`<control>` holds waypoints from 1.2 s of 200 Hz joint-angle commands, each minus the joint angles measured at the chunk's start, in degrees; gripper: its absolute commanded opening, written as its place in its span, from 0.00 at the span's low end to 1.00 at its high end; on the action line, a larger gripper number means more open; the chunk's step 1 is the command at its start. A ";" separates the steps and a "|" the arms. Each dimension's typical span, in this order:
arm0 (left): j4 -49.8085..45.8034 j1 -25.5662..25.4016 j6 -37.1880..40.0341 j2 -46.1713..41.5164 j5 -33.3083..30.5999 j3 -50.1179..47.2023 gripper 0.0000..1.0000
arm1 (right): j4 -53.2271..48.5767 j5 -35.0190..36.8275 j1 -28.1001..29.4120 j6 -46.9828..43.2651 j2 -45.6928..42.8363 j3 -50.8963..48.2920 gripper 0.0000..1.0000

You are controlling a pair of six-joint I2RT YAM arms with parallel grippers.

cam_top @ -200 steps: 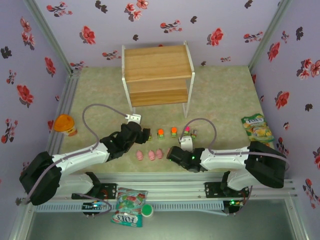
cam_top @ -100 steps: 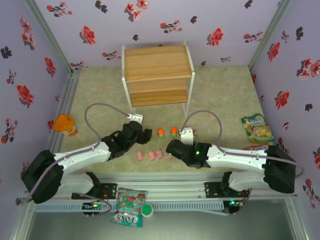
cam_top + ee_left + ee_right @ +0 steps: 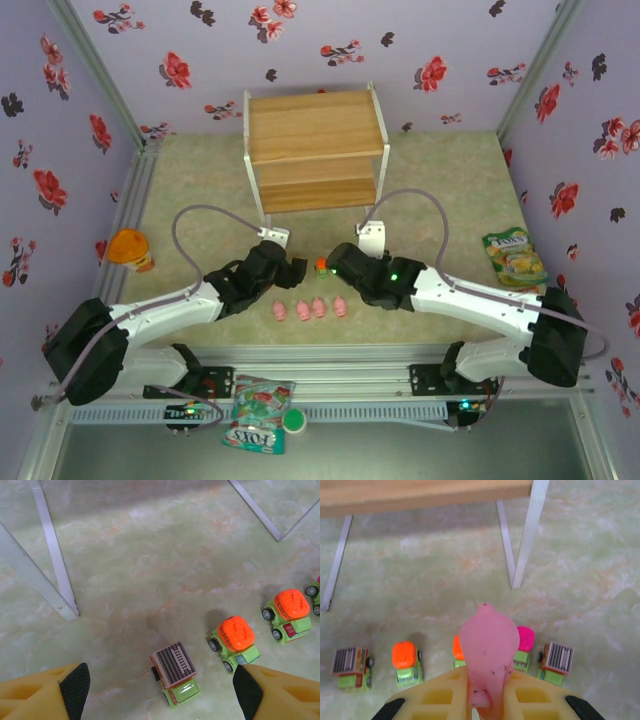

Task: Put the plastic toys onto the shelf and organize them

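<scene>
Right gripper (image 3: pixel 487 695): jaws closed tight and pinching one pink pig (image 3: pixel 489 650) by its lower half. The pig is standing upright between the yellow fingers (image 3: pixel 440 695), above the row of cars and on the near side of the shelf (image 3: pixel 315 125).

Left gripper (image 3: pixel 161 690): jaws standing wide apart and holding nothing, hovering over the grey-topped car (image 3: pixel 174 672) at the left end of the row. An orange-topped car (image 3: pixel 234 637) is sitting just to its right.

Loose pigs (image 3: pixel 301 309): four are lying in a line nearer the arm bases.

Shelf: the visible boards are carrying no toys yet.

Handling note: the held pig is probably needing a lift clear of the lower board's near edge. A low, level release toward one end would be leaving room for its fellows. The white leg (image 3: pixel 530 530) is standing close ahead and is wanting a wide berth.
</scene>
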 commanded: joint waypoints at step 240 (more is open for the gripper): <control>-0.85 -0.35 2.91 -0.67 2.06 1.48 0.81 | 13.31 -1.70 -15.22 -13.74 18.50 19.00 0.21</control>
